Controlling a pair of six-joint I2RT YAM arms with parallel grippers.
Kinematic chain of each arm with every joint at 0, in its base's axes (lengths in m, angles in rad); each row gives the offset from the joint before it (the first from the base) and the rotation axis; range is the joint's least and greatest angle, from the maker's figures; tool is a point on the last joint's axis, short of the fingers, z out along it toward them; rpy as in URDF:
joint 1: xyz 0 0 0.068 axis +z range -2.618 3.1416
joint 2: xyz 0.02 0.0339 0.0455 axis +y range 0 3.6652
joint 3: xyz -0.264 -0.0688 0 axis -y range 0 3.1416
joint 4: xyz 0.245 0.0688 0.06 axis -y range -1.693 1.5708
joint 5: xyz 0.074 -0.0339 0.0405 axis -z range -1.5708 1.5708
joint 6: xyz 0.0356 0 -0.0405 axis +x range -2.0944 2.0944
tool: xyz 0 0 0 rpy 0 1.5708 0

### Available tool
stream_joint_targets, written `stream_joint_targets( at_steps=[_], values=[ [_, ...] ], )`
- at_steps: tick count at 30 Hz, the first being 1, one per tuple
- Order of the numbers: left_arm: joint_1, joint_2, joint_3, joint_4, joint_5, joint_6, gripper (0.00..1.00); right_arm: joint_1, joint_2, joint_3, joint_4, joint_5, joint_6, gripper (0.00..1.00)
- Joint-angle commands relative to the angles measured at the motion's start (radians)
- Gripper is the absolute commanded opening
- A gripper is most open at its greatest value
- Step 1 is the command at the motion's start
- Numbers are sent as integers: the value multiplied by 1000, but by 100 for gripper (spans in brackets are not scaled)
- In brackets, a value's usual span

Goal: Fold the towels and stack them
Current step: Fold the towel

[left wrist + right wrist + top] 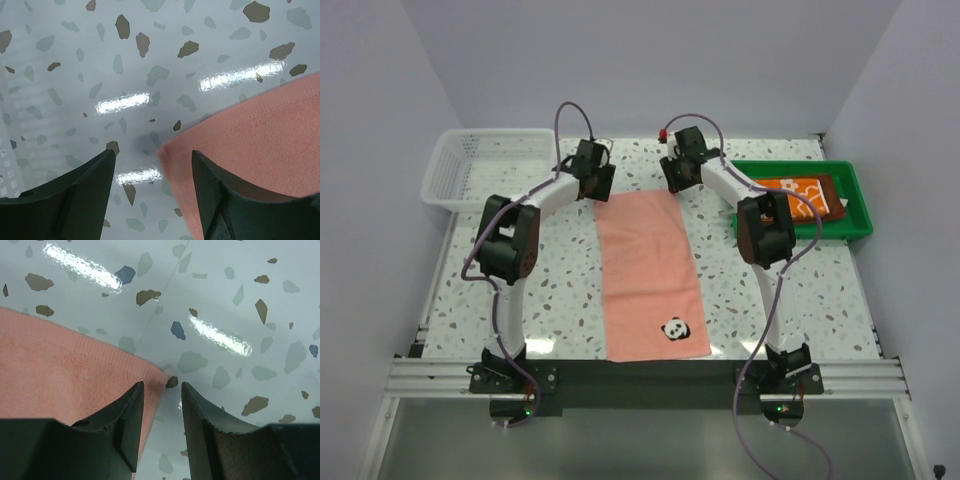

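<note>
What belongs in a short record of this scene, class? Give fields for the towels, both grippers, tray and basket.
salmon pink towel: spread flat in the middle, panda patch near its near edge
left gripper: open, jaws either side of the towel's far left corner
right gripper: slightly open at the far right corner
green tray: right of the towel, holds a folded orange flowered towel
white mesh basket: far left of the scene

I am seeing a salmon pink towel (pixel 650 270) carrying a black and white panda patch (pixel 674 329). The orange towel (pixel 798 195) is showing white flowers, the tray (pixel 840 232) is shining green, the mesh basket (pixel 448 175) white. The table (pixel 240 315) is looking white with grey, brown and blue flecks.
</note>
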Motion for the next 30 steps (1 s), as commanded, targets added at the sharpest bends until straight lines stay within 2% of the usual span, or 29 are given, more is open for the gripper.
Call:
stream_joint_targets(
  at_steps=[1,7,11,12,14,15,18,24,30],
  values=[
    [14,1,38,47,18,-10,68,3,32,77,-1,-38,-18,40],
    [15,16,32,41,20,-13,69,1,79,107,-40,-35,-29,40],
    [15,27,36,30,23,-22,69,1,127,154,-109,-15,-35,36],
    [15,30,36,26,26,-23,69,1,135,172,-119,-5,-40,28],
    [15,35,36,24,26,-29,69,1,139,177,-132,9,-41,18],
    [17,39,36,21,26,-37,69,1,138,174,-136,15,-47,8],
    [17,52,44,13,20,-55,69,1,130,157,-139,24,-55,0],
    [27,56,55,30,15,-115,68,0,106,111,-120,26,-64,0],
    [37,62,61,56,34,-161,58,1,95,87,-115,31,-70,0]
  ],
)
